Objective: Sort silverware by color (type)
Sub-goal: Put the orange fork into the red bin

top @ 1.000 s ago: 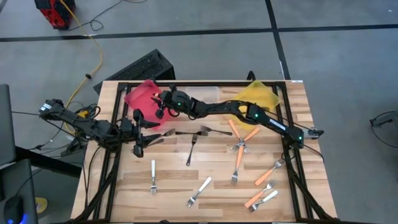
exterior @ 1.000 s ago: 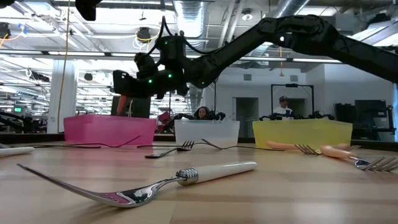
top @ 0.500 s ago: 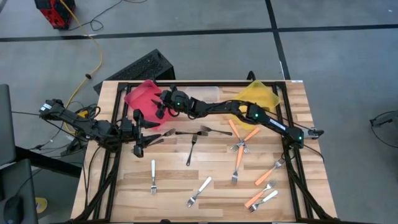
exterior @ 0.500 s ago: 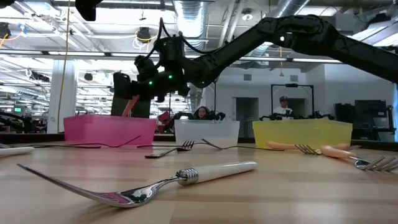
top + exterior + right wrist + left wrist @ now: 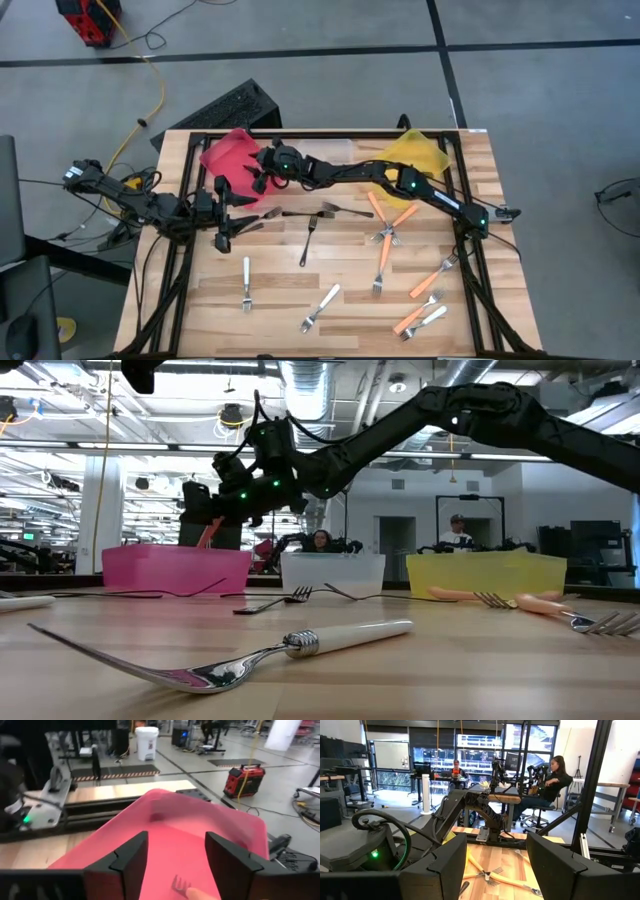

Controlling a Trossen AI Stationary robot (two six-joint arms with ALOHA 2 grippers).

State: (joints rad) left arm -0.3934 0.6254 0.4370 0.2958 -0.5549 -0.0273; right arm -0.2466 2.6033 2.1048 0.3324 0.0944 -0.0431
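Orange-handled fork (image 5: 192, 890) drops beneath the right gripper (image 5: 172, 865), jaws spread empty; hold centred over the red bin (image 5: 240, 827) until it settles

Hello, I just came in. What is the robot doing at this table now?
It is sorting small forks by kind. The right gripper hangs over the red plastic bin with its fingers open, and an orange-handled fork is dropping into that bin beneath it. The left gripper waits open above the wooden table, at its left side. Many forks remain on the table, such as a white-handled fork and a dark fork.
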